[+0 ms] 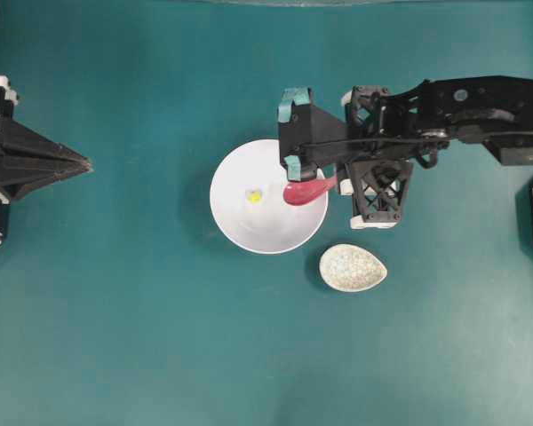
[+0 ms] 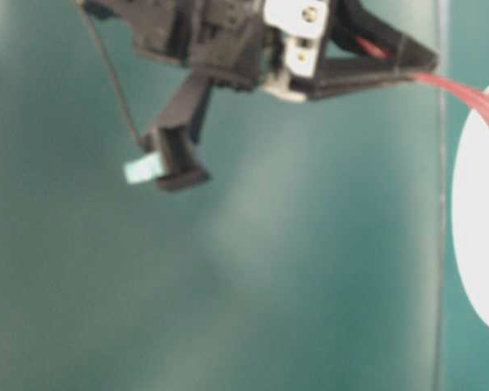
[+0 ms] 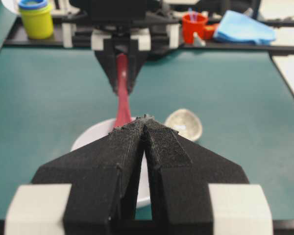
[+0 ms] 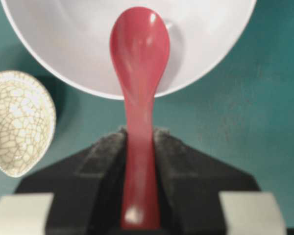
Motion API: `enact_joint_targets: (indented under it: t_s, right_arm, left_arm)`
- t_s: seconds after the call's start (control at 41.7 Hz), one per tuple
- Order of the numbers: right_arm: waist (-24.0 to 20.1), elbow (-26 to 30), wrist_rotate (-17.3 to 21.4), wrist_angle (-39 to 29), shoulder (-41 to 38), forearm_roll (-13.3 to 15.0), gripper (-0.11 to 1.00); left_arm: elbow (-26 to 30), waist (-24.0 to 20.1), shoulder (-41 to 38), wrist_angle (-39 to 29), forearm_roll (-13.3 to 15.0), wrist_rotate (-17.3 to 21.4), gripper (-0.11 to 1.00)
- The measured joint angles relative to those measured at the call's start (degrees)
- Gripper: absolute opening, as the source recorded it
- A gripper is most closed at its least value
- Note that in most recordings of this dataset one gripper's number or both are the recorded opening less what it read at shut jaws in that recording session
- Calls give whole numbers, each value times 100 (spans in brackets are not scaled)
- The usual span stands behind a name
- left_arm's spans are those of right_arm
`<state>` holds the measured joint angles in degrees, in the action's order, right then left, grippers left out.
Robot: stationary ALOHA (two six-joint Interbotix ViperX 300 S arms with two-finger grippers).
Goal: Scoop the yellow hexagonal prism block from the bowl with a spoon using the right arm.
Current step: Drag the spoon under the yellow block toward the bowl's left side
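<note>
The white bowl [image 1: 226,222] sits mid-table with the tiny yellow hexagonal prism block [image 1: 254,196] lying near its centre. My right gripper [image 1: 338,184] is shut on the handle of the pinkish-red spoon [image 1: 304,190]. The scoop reaches over the bowl's right rim, a short way right of the block. In the right wrist view the spoon [image 4: 139,58] shows an empty scoop over the bowl [image 4: 63,49], its handle clamped in the right gripper [image 4: 139,134]. My left gripper [image 1: 84,164] rests shut at the far left; its view [image 3: 146,120] hides the block.
A small speckled cream teardrop dish [image 1: 353,267] lies just beyond the bowl's lower right. Behind the right arm, off the mat, stand a yellow container [image 3: 35,18], a red cup [image 3: 194,25] and a blue cloth [image 3: 247,27].
</note>
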<state>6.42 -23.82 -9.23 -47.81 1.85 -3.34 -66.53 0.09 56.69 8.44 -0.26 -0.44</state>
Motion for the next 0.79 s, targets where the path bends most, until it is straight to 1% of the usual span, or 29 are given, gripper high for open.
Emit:
enact_joint_targets:
  t_s: [0.359,0.791]
  right_arm:
    - [-9,9,0,202,-299,0,22]
    - [-35,26,-9,483,-387,-9,22]
  left_arm:
    - [0,0,0,0,0,0,3]
    - [0,0,0,0,0,0,3]
